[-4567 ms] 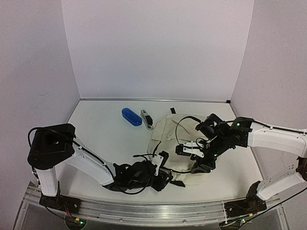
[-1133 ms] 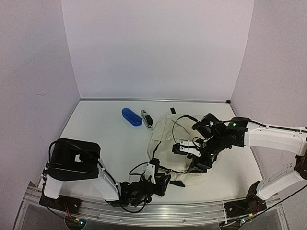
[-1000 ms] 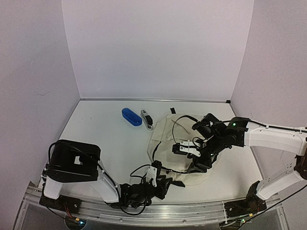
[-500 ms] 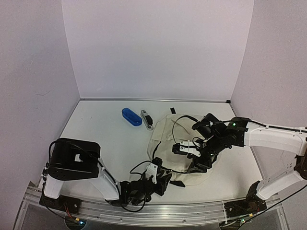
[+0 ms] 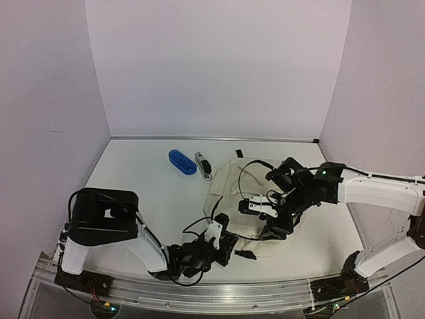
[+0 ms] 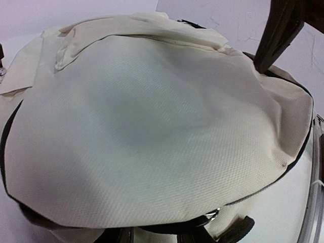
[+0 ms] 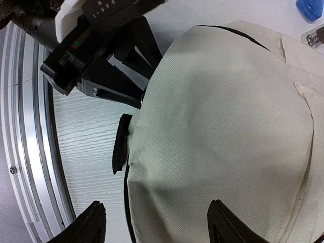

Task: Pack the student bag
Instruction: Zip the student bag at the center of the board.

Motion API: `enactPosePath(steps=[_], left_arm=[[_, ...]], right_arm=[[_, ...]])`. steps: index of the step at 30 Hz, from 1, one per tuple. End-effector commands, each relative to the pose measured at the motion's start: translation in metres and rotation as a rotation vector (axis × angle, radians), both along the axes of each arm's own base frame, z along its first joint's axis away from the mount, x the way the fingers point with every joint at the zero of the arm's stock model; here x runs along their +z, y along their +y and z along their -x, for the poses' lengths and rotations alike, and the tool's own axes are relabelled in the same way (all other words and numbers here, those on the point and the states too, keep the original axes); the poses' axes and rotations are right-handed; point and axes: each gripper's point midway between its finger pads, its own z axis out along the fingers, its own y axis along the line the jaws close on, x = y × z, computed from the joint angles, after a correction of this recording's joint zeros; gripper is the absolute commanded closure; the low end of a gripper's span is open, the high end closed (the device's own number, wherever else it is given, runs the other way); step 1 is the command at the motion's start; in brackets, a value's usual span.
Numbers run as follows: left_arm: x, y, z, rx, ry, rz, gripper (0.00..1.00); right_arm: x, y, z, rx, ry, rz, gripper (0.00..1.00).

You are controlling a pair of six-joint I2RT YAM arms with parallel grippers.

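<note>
The student bag [image 5: 242, 199], cream fabric edged with a black zipper line, lies right of the table's middle and fills the left wrist view [image 6: 152, 116]. My left gripper [image 5: 226, 243] sits low at the bag's near-left edge. Only its dark fingers [image 6: 117, 236] show, a little apart, with the black zipper band and a metal pull ring [image 6: 213, 216] just over them. Whether they pinch the edge is hidden. My right gripper [image 7: 159, 225] hovers open above the bag's near side [image 7: 223, 121], nothing between its fingertips [image 7: 91, 223]. A black strap tab [image 7: 120, 144] sticks out from the bag.
A blue oval case [image 5: 182, 161] and a small silver-and-black object [image 5: 203, 166] lie behind the bag to the left. The metal front rail [image 7: 30, 126] runs close to the bag's near edge. The left arm's wrist [image 7: 96, 45] crowds that edge.
My left gripper has edged forward, closer against the bag's near edge, over the last second. The right arm and the bag have stayed put.
</note>
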Motion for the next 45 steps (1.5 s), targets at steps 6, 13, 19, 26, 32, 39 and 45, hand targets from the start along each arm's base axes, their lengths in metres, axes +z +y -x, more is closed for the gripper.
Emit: enactPosePath(steps=[6, 13, 19, 26, 32, 39, 45], left_arm=[[0.015, -0.018, 0.002, -0.061, -0.042, 0.014, 0.83], [0.019, 0.000, 0.003, -0.029, 0.000, 0.051, 0.99], [0.024, 0.003, 0.016, -0.020, 0.031, 0.036, 1.00], [0.037, 0.005, 0.032, -0.059, 0.124, 0.064, 1.00], [0.048, 0.001, 0.041, -0.108, 0.163, 0.068, 1.00], [0.055, 0.010, 0.042, -0.095, 0.212, 0.121, 1.00], [0.055, 0.025, 0.034, -0.022, 0.242, 0.090, 1.00]], right_arm=[[0.008, 0.007, -0.002, 0.005, -0.005, -0.013, 0.32], [0.007, 0.007, -0.001, 0.007, -0.005, -0.014, 0.32], [0.010, 0.011, 0.004, 0.017, 0.017, -0.033, 0.32], [0.009, 0.019, 0.012, 0.044, 0.030, -0.045, 0.33], [0.000, 0.021, 0.012, 0.051, 0.005, -0.050, 0.35], [-0.008, 0.014, 0.007, 0.052, -0.052, -0.034, 0.59], [-0.017, 0.000, 0.010, 0.050, -0.077, -0.002, 0.76]])
